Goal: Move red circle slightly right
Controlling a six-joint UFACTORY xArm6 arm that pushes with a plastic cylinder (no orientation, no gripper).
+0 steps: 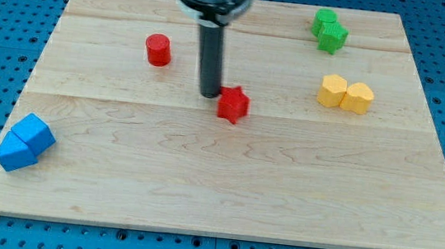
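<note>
Single high, oblique view over the whole board (216,182).

We count two red blocks (158,50) (233,105), two green blocks (325,21) (333,38), two yellow blocks (333,90) (359,98) and two blue blocks (34,132) (14,152).

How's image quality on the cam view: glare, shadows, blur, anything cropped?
Camera view: lighting is even and soft, with no glare on the wooden board. Shadows are faint and short under the red circle and beside my tip, which sits just to the view's left of the red star-like block. Block edges are slightly soft. The arm's upper part is cropped at the view's top.
</note>
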